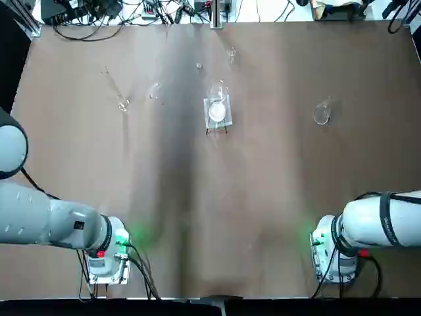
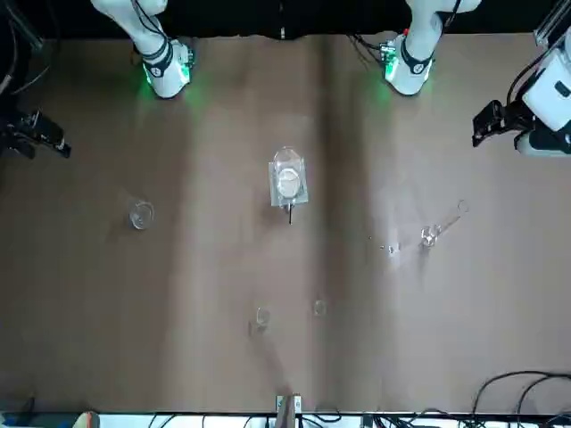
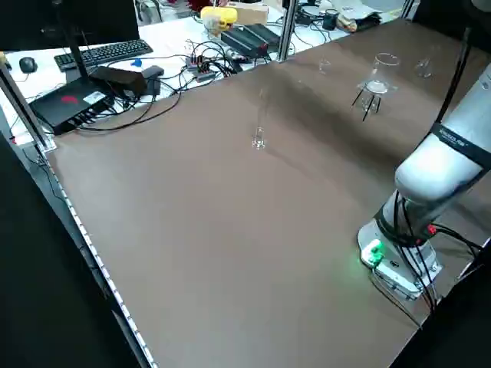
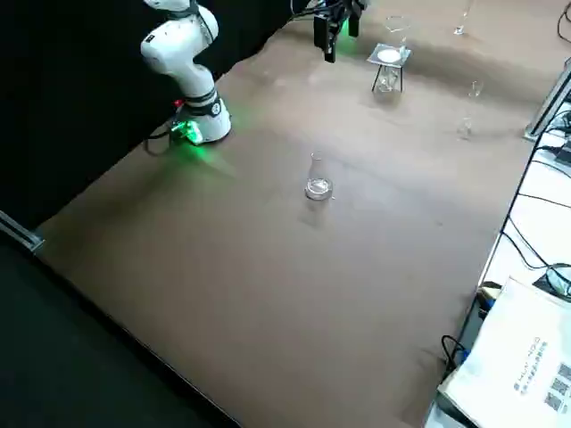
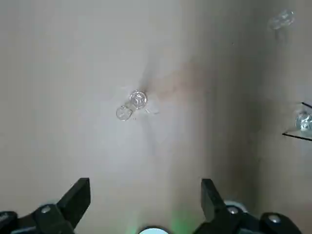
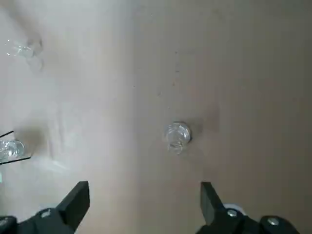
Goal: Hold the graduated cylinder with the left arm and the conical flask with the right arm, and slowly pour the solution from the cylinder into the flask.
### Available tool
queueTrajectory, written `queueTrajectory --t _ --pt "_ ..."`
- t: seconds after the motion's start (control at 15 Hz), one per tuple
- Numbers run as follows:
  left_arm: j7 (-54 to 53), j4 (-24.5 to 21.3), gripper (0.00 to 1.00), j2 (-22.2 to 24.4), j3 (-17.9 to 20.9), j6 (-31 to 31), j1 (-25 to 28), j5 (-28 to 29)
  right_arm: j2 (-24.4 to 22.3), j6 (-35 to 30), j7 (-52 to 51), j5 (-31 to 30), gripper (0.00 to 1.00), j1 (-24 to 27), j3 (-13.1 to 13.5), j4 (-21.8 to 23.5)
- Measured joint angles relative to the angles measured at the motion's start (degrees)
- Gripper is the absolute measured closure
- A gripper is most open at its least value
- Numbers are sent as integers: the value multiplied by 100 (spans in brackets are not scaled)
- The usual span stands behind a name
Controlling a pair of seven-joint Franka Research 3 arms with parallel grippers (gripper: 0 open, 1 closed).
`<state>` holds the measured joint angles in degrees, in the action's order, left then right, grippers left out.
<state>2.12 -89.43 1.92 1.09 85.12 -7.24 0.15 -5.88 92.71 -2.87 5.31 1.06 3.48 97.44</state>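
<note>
Both tools are hanging spread and empty: left tool (image 5: pixel 146 204), right tool (image 6: pixel 145 204). Farther out, the cylinder (image 1: pixel 122 104) is standing table-left, the flask (image 1: pixel 321 114) table-right. Both are looking fragile, slippery glass; gripping mid-tube and neck seems safest.

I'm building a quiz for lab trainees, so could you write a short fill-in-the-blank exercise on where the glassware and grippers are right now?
1. The graduated cylinder stands on the robot's ____ side of the table.
2. The conical flask stands on the robot's ____ side.
3. The fingers of the left gripper and the right gripper are ____.
4. Between the two, an empty glass vessel rests on a ____.

Missing words: left; right; open; stand
</note>
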Motion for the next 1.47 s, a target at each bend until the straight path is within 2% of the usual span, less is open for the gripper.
queueTrajectory --t 0.47,0.67,0.8,1.0,1.13,1.27,1.47 --pt "17 -15 0 -42 36 13 54 -1 0 -167 -2 4 0 -91 -51 0" --pt "-189 -35 0 -170 67 200 241 -1 2 -129 -43 49 0 -179 -61 -1" --pt "-1045 -53 0 -337 75 250 321 -4 75 35 -140 79 0 -300 -65 1" --pt "-2184 -54 0 -427 75 254 439 -5 242 189 -829 125 0 -291 -21 3" --pt "-3127 -55 0 -442 76 256 717 -19 333 243 -1157 138 0 -239 4 3" --pt "-3884 -75 0 -538 84 356 1087 -335 377 248 -1582 191 0 -169 17 3" --pt "-4489 -95 0 -928 88 684 1589 -696 392 233 -2538 251 0 -50 20 2"
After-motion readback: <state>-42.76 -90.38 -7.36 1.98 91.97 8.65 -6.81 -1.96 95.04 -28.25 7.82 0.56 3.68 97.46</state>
